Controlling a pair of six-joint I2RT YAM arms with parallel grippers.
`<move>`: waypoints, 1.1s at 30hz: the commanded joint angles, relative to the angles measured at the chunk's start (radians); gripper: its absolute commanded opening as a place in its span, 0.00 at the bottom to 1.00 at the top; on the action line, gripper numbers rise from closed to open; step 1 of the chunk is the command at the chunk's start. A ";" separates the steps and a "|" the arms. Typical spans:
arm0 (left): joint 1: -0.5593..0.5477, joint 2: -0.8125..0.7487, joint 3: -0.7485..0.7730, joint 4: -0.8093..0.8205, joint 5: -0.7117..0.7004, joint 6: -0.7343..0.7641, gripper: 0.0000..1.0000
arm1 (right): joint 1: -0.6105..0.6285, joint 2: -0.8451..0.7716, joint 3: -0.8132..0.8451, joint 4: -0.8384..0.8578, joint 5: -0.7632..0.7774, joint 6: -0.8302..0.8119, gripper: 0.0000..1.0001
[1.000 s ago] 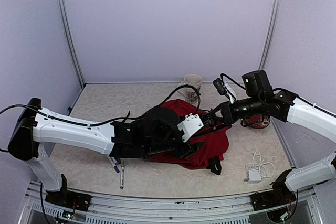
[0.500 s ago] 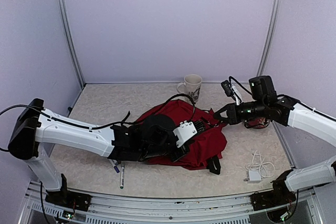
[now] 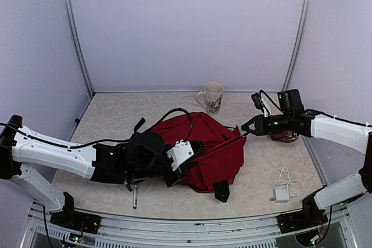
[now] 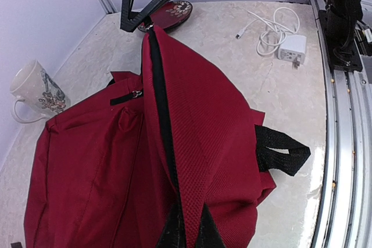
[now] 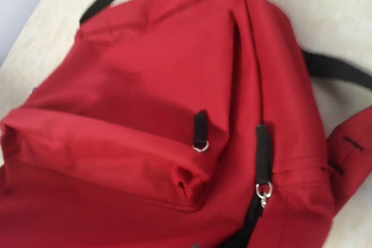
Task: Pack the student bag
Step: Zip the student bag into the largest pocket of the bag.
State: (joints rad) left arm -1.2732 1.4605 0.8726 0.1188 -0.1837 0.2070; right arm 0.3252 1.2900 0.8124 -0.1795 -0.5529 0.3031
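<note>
The student bag [image 3: 209, 146], dark red with black zippers, lies mid-table, stretched between both arms. My left gripper [image 3: 187, 156] is shut on a raised ridge of its fabric next to a black zipper; in the left wrist view the gripper [image 4: 189, 229] pinches that ridge at the bottom edge. My right gripper [image 3: 246, 127] is shut on the bag's far end, seen in the left wrist view as black jaws [image 4: 145, 10] at the ridge's tip. The right wrist view shows the bag [image 5: 145, 97] with its front pocket and two zipper pulls [image 5: 200, 133]; its own fingers are not visible.
A patterned white mug [image 3: 212, 97] stands behind the bag. A red patterned dish [image 3: 286, 135] sits under the right arm. A white charger with coiled cable [image 3: 283, 189] lies at front right. Pens [image 3: 135, 193] lie near the left arm. A black strap loop [image 4: 282, 150] sticks out.
My left gripper closed on the bag's fabric and drew back to the left, dragging the bag along. The right gripper shifted right, holding its end, so the bag is stretched.
</note>
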 commanded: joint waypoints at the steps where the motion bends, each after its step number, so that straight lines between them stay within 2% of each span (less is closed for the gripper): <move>1: -0.011 -0.064 -0.045 -0.083 0.050 -0.030 0.00 | -0.012 0.053 0.032 0.097 0.044 -0.026 0.00; 3: -0.009 -0.055 -0.047 -0.112 0.056 -0.041 0.03 | 0.039 0.054 0.039 0.091 0.054 -0.031 0.00; 5: -0.008 -0.039 -0.033 -0.120 0.045 -0.057 0.47 | 0.093 0.055 0.039 0.095 0.047 -0.017 0.00; 6: -0.009 -0.027 -0.014 -0.120 0.038 -0.061 0.64 | 0.118 0.055 0.037 0.096 0.047 -0.007 0.00; 7: -0.009 -0.010 0.015 -0.124 0.029 -0.064 0.76 | 0.140 0.051 0.036 0.100 0.050 0.006 0.00; 9: -0.009 0.058 0.115 -0.152 0.026 -0.082 0.86 | 0.174 0.034 0.026 0.111 0.056 0.043 0.00; 12: -0.027 0.189 0.293 -0.195 0.049 -0.110 0.89 | 0.199 -0.003 -0.007 0.160 0.041 0.103 0.00; 17: -0.055 0.386 0.457 -0.200 -0.065 -0.068 0.84 | 0.219 -0.043 -0.020 0.169 0.047 0.134 0.00; 19: -0.045 0.444 0.518 -0.237 -0.063 -0.068 0.74 | 0.218 -0.047 -0.018 0.163 0.054 0.133 0.00; 23: -0.033 0.495 0.564 -0.258 -0.093 -0.071 0.35 | 0.218 -0.047 -0.016 0.156 0.060 0.118 0.00; 25: -0.028 0.494 0.563 -0.255 -0.105 -0.069 0.09 | 0.218 -0.045 -0.021 0.163 0.064 0.112 0.00; 26: -0.029 0.487 0.555 -0.253 -0.109 -0.062 0.00 | 0.218 -0.041 -0.021 0.165 0.070 0.106 0.00; 33: -0.076 0.332 0.375 -0.160 -0.056 0.005 0.00 | 0.134 0.026 -0.019 0.209 0.076 0.058 0.00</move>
State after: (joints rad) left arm -1.3155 1.9091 1.3445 -0.0860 -0.2699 0.1612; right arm 0.5190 1.2755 0.7971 -0.0502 -0.4904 0.3927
